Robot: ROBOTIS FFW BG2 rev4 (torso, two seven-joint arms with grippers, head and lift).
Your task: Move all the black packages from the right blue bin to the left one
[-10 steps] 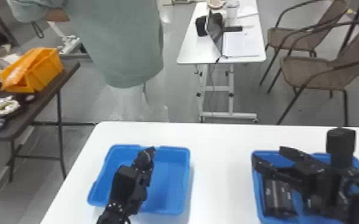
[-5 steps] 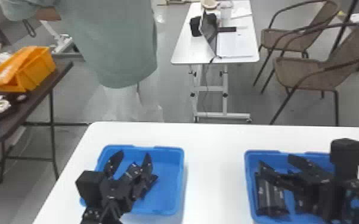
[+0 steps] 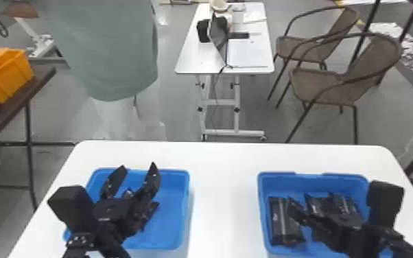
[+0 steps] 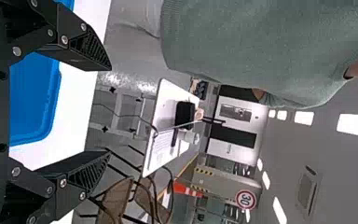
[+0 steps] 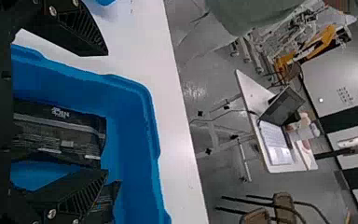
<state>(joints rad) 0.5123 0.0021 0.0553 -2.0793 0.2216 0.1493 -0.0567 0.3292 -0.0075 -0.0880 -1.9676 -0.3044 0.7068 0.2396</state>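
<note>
Both left fingers (image 3: 152, 180) wide, right fingers (image 3: 298, 212) wide, round sign (image 4: 246, 199) in left wrist view

The robot's black arms (image 3: 108, 238) — each bearing a blocky black housing (image 3: 73, 206) — end in tapered, ribbed fingers (image 4: 87, 49) with round, silvery screws (image 4: 17, 51).

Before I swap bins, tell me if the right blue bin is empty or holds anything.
Not empty: black packages lie inside the right blue bin, seen in the head and right wrist views.

bright; ceiling lights (image 4: 356, 125) on; floor (image 4: 137, 81) glare; shadows seemingly soft
</note>
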